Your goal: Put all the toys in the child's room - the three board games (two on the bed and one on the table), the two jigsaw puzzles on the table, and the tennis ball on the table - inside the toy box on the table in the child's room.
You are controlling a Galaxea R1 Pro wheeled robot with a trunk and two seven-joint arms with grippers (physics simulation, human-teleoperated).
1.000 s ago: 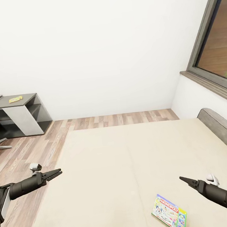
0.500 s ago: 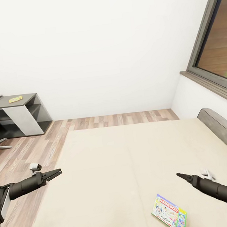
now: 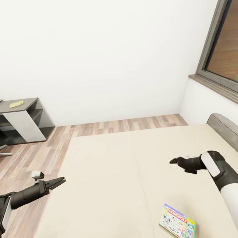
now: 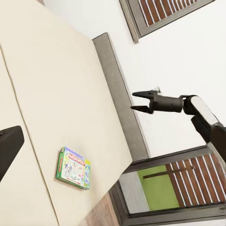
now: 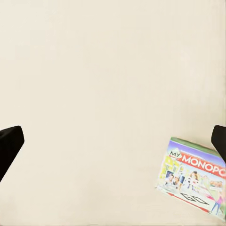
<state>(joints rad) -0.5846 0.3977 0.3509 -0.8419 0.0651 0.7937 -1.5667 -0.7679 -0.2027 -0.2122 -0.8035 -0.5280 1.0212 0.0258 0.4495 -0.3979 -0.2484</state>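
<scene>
The bed [image 3: 133, 176] is taken as the landmark. Nearest to the robot, close to the bed's near edge and on its window side, a pale green board game [image 3: 177, 227] is seen lying flat on the cream mattress, a little turned against the bed edge. The word "MONOPO…" can be read on its lid in the right wrist view. It is judged to be one of the two games that must be carried from the bed to the toy box.

Above the bed, beyond the game and towards the headboard [image 3: 234, 135], the right gripper [image 3: 174, 161] is held in the air. Its jaws are parted, as is shown in the left wrist view, and nothing is between them. The wrist is bent so that its camera looks down on the mattress, and the game is seen at the edge of that picture. So the arm seems to be placed for a reach from above, but the game is not yet under the fingers.

Over the bed's edge on the opposite side, the left gripper [image 3: 59, 182] is held level and away from the game, probably kept out of the way. It is open.

Farthest away, past the bed and against the wall, the dark grey top of the table [image 3: 25, 121] is seen, with a small yellow thing [image 3: 16, 104] lying on it.
</scene>
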